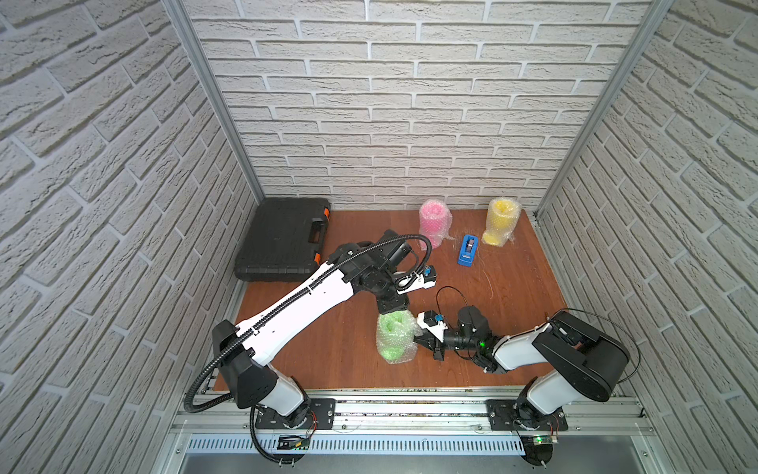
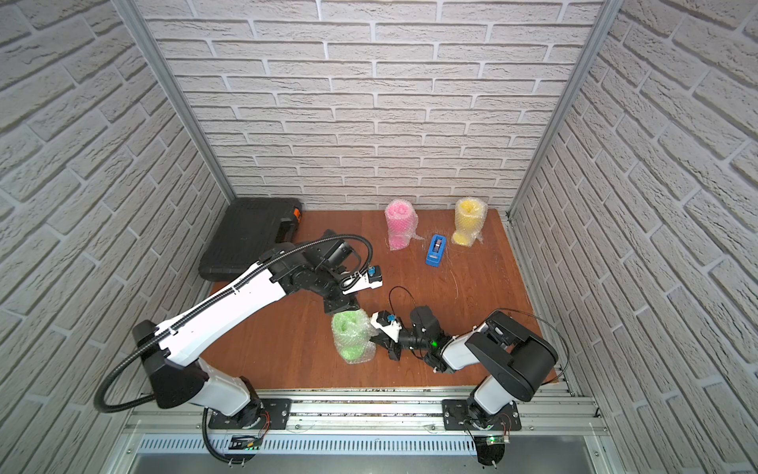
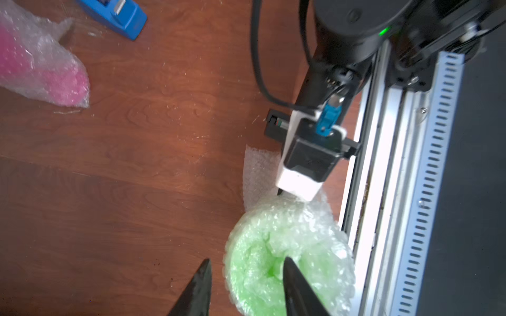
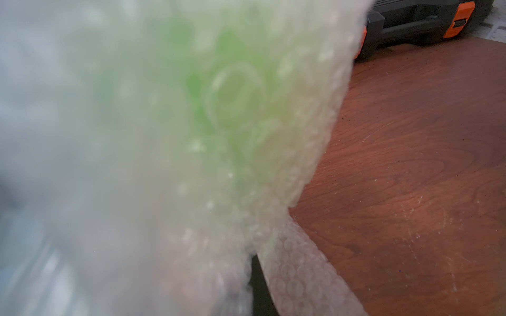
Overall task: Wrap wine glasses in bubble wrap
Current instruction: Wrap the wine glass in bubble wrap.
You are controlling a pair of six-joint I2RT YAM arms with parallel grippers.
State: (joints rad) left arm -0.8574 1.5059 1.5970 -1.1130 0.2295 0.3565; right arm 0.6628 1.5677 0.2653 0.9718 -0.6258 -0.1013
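The neon green wine glass stands near the table's front, rolled in bubble wrap. From above, my left gripper is open over its top. One finger is over the goblet's mouth, the other outside the bundle. My right gripper is at the bundle's right side, shut on the bubble wrap, which fills the right wrist view. The pink wine glass and the yellow wine glass stand wrapped at the back.
A blue tape dispenser lies between the pink and yellow bundles. A black tool case lies at the back left. An aluminium rail runs along the table's front edge, close to the green bundle.
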